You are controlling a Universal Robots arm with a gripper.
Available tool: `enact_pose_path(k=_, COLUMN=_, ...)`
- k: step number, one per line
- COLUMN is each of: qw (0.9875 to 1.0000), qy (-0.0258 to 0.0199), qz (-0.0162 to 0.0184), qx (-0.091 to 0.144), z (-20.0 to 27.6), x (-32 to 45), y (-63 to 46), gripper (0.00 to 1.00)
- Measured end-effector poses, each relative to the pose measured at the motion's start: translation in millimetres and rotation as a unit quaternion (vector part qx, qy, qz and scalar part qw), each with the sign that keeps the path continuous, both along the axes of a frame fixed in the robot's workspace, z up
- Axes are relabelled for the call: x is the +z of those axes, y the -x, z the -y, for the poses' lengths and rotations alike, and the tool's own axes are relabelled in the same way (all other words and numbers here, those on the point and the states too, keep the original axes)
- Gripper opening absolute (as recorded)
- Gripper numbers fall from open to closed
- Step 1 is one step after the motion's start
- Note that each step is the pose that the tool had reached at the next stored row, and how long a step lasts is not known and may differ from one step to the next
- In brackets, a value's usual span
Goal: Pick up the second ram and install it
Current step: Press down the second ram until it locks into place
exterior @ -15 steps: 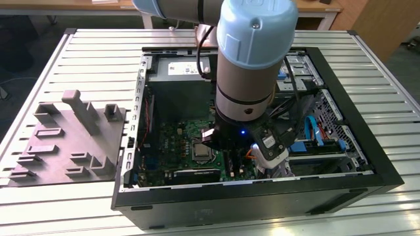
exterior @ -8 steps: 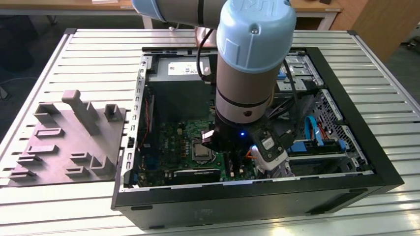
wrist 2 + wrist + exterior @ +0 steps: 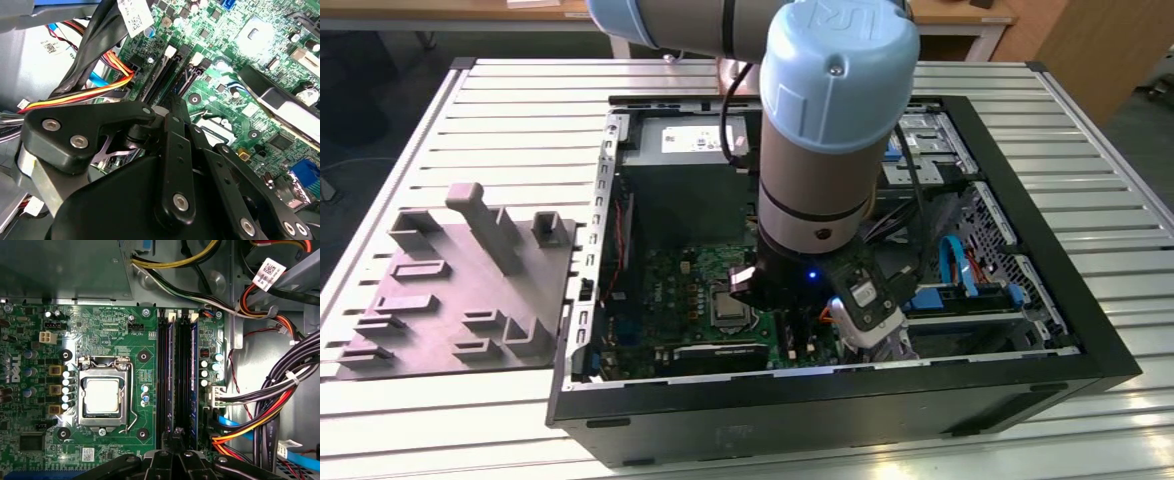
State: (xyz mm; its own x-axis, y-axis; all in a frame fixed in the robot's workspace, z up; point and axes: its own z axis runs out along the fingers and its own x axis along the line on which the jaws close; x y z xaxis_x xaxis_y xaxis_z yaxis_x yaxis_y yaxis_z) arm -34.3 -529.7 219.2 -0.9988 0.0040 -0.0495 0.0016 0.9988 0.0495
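Exterior view first: my arm (image 3: 834, 130) reaches straight down into the open computer case (image 3: 854, 400), which lies on its side on a slatted metal table (image 3: 494, 110). My gripper (image 3: 767, 290) sits low over the green motherboard (image 3: 674, 280), partly hidden behind my own wrist. The grey fixture tray (image 3: 454, 290) with its upright blocks is outside the case on the exterior view's left, well apart from me, and the grey power supply (image 3: 680, 140) is at the far end of the case. In the second wrist view my black gripper (image 3: 167, 112) linkage takes up most of the foreground, and just past the tip the long black memory slots (image 3: 157, 75) run away across the board, with a bundle of red, yellow and orange wires (image 3: 95, 92) beside them. In the first wrist view it's a top-down look: the processor socket (image 3: 102, 397) with its metal frame is beside the bank of memory slots (image 3: 182, 375), and my gripper (image 3: 176, 434) is right at the near end of that bank. The second ram (image 3: 171, 380) looks like the thin dark blue-green edge standing upright in a slot, running straight out from my tip, and another similar stick (image 3: 194, 370) stands at the outer side of the bank next to the cables (image 3: 280, 405). My jaws are fully shut with nothing between them, but honestly I can't tell if I'm touching that stick.
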Motion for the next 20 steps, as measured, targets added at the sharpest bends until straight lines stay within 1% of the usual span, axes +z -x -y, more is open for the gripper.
enact_pose_path(k=17, qw=1.0000, qy=-0.0008, qz=0.0000, qx=0.000, z=0.0, x=-2.8, y=0.0, gripper=0.10)
enact_pose_path(k=20, qw=1.0000, qy=-0.0016, qz=0.0002, qx=0.000, z=-0.2, x=-1.5, y=0.0, gripper=0.10)
